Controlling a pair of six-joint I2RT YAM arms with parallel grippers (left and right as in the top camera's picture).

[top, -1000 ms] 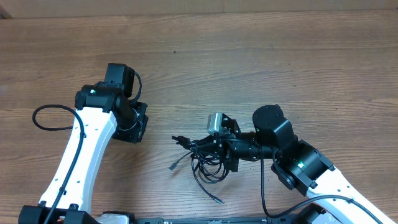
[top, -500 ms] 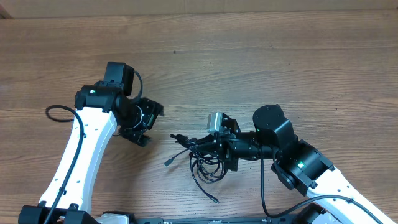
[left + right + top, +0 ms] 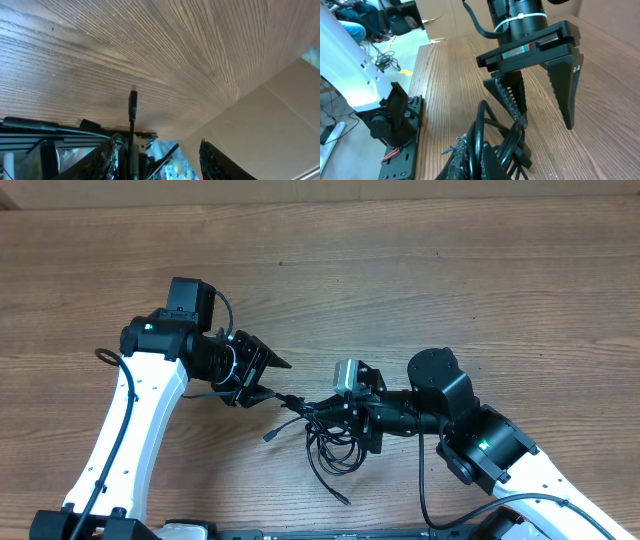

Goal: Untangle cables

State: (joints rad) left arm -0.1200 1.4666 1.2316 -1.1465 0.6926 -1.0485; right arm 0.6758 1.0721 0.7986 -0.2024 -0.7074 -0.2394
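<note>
Brown wood grain covers the desk [image 3: 420,290], seen from above, with a robot gripper reaching in from each side. The cables [image 3: 325,442], a small knot of thin black cords, hang from the right gripper, well above the desk, between the two grippers. Loose ends trail out of the knot, one toward the lower left and one toward the bottom edge.

The right gripper [image 3: 325,412] comes in from the right and is clamped together on the upper part of the bundle. Its own wrist camera shows black loops bunched up right at its fingertips.

The left gripper [image 3: 268,378] points right toward the bundle, its two toothed fingers [image 3: 565,85] spread apart with nothing between them. Its lower finger sits just beside a cord that sticks out of the knot to the left. Whether the two touch cannot be told.

The left wrist camera shows a single black plug end [image 3: 133,102] standing out against the wood, in line with the gap between the fingers. Pale cardboard [image 3: 270,130] fills the right side of that view.
</note>
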